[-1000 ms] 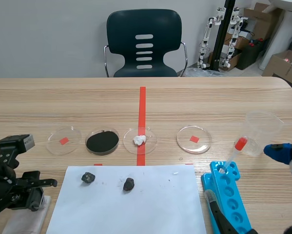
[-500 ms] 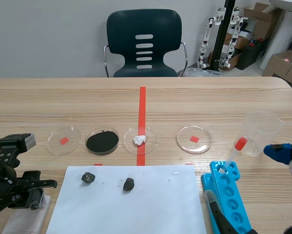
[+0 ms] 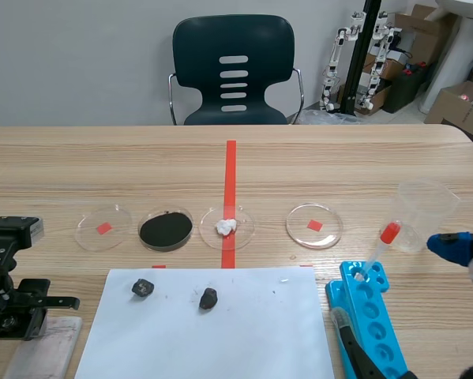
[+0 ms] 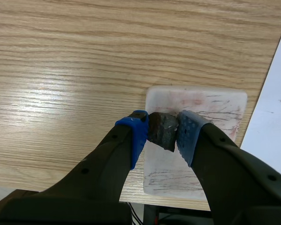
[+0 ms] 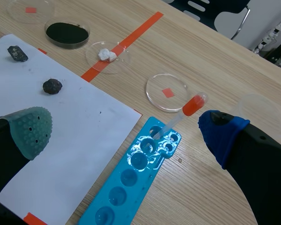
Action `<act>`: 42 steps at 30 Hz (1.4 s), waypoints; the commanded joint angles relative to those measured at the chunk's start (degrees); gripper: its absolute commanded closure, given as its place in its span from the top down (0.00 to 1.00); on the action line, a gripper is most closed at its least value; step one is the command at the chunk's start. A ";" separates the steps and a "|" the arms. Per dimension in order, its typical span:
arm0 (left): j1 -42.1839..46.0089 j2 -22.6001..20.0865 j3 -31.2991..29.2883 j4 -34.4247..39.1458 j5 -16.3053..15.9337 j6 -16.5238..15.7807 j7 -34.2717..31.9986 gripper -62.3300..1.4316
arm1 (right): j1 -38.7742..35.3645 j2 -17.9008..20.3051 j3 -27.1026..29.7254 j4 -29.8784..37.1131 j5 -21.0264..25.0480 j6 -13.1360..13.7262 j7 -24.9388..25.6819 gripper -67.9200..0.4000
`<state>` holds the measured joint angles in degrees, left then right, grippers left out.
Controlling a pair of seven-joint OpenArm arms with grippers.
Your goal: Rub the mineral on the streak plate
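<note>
My left gripper [image 4: 162, 130] is shut on a small dark mineral chunk [image 4: 161, 131], held between its blue pads just over the white streak plate [image 4: 215, 105]. The plate carries thin dark and reddish streaks and lies beside the white paper [image 4: 276, 103]. In the scene view that gripper [image 3: 19, 306] sits low at the near left, above the plate [image 3: 46, 347]; the chunk is hidden there. My right gripper [image 5: 125, 129] stands open and holds nothing, over the paper's right edge and the blue well tray [image 5: 135, 176].
Two dark rocks [image 3: 143, 287] [image 3: 208, 298] lie on the white paper [image 3: 220, 332]. Behind it stand petri dishes: one with black powder [image 3: 166, 229], one with a white lump [image 3: 227, 227], two bare [image 3: 103, 228] [image 3: 314, 225]. A red-bulbed pipette [image 3: 382, 241] leans in the well tray [image 3: 370, 316]; a plastic cup [image 3: 422, 213] stands beyond.
My left arm has shifted left and slightly toward the robot, leaving more of the streak plate showing. The right arm has not moved.
</note>
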<state>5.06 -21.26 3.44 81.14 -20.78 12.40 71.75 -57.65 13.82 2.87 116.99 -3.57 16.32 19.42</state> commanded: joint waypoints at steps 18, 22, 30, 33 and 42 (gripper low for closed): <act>8.31 -2.78 -0.09 17.64 1.11 -0.66 -22.36 0.20 | 0.35 0.44 0.15 0.70 0.55 -0.20 0.85 1.00; 11.43 -2.80 -0.11 21.70 1.11 -4.79 -34.14 0.20 | 0.35 0.44 0.15 0.70 0.55 -0.20 0.85 1.00; 20.17 -5.03 -0.11 26.95 0.68 -16.76 -55.78 0.20 | 0.35 0.44 0.15 0.70 0.55 -0.20 0.85 1.00; 23.08 -5.90 -0.11 28.04 0.68 -19.56 -62.03 0.20 | 0.35 0.44 0.15 0.70 0.55 -0.20 0.85 1.00; 31.54 -7.39 -0.15 28.11 2.47 -24.20 -73.99 0.20 | 0.35 0.44 0.15 0.70 0.55 -0.20 0.83 1.00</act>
<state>36.16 -28.47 3.44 108.44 -18.63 -11.68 -0.71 -57.65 13.82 2.87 116.99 -3.57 16.32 19.42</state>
